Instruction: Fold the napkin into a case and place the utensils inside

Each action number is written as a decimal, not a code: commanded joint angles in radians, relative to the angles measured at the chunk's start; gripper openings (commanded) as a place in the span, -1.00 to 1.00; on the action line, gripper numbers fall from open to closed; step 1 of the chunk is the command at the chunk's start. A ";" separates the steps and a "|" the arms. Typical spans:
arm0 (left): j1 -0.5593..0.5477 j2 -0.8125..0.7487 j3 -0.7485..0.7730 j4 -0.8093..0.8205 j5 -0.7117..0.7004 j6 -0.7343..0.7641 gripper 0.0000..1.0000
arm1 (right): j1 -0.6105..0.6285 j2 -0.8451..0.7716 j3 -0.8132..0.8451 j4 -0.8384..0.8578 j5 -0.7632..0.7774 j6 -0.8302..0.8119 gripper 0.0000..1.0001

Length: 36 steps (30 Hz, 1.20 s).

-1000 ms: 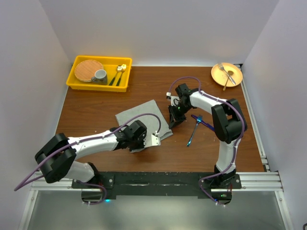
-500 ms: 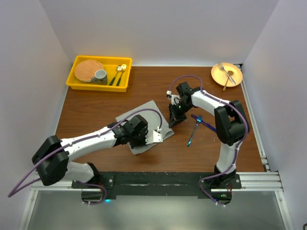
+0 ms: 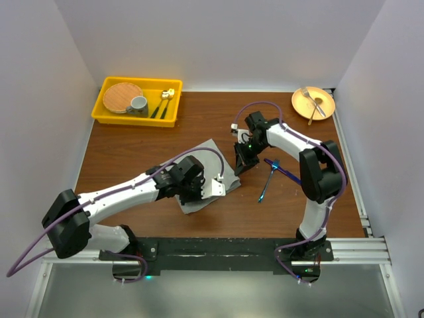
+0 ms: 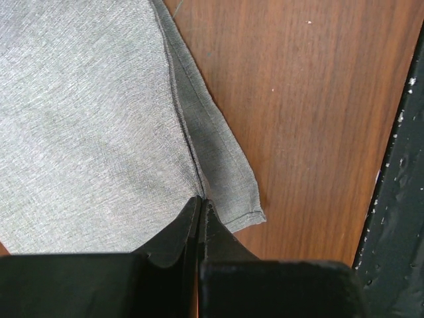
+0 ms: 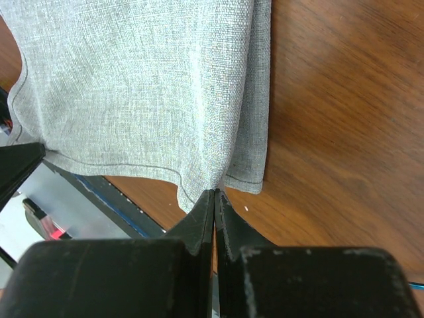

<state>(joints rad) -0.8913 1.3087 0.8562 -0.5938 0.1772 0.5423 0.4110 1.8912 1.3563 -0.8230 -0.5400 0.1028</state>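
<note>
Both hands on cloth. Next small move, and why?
Likely let go of the pinched edge before another fold: left hand and right hand are each shut on it, and the cloth is not yet folded narrow.

Yellow tray (image 3: 132,120) with grey cup (image 3: 138,104), orange plate (image 3: 298,103) with fork (image 3: 307,94)

Top view: fixed high behind my two bases, looking down over the whole table (image 3: 132,152). Wrist views: each rides just behind its claw, my left gripper (image 4: 200,204) and right gripper (image 5: 214,194), facing along the fingers at very close range. All three share the napkin (image 3: 209,162).
</note>
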 commanded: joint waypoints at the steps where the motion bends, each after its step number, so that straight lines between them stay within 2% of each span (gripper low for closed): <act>1: -0.001 0.000 0.004 0.014 0.050 -0.007 -1.00 | -0.005 0.003 -0.008 0.024 0.014 -0.018 -1.00; 7: -0.001 0.029 -0.048 0.074 0.047 -0.027 -0.98 | -0.005 0.052 0.001 0.065 0.018 -0.011 -1.00; 9: -0.001 0.035 -0.057 0.086 0.062 -0.041 -0.75 | -0.005 0.062 0.001 0.065 0.020 -0.020 -1.00; 10: -0.001 0.041 -0.055 0.086 0.068 -0.044 -0.47 | -0.005 0.065 0.000 0.064 0.017 -0.023 -1.00; 13: 0.000 0.032 -0.046 0.062 0.084 -0.048 -0.03 | -0.003 0.069 0.004 0.026 0.018 -0.041 -0.98; 14: 0.018 0.021 -0.045 0.046 0.085 -0.047 0.03 | -0.005 0.065 0.009 0.001 0.023 -0.055 -0.77; 15: 0.041 0.011 -0.034 0.037 0.109 -0.045 0.11 | -0.005 0.057 0.012 -0.010 0.025 -0.063 -0.68; 16: 0.072 -0.014 -0.026 0.029 0.135 -0.045 0.12 | -0.005 0.036 0.017 -0.019 0.035 -0.075 -0.55; 18: 0.194 -0.040 0.004 -0.006 0.215 -0.042 0.14 | -0.005 0.013 0.036 -0.034 0.048 -0.081 -0.12; 20: 0.300 -0.055 0.020 -0.040 0.255 -0.028 0.14 | -0.005 -0.009 0.075 -0.045 0.058 -0.092 -0.03; 27: 0.459 -0.059 0.041 -0.029 0.294 -0.067 0.04 | 0.006 0.052 0.127 0.007 0.018 -0.061 -0.01; 31: 0.540 -0.017 0.052 0.003 0.324 -0.103 -0.08 | 0.011 0.074 0.051 0.079 0.011 -0.054 -0.03; 36: 0.557 0.053 0.049 0.058 0.376 -0.151 -0.18 | 0.025 0.060 -0.037 0.137 -0.006 -0.054 -0.07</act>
<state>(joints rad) -0.3470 1.3197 0.8757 -0.5999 0.4740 0.4496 0.4210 1.9575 1.3750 -0.7410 -0.5167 0.0448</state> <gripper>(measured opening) 0.431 0.482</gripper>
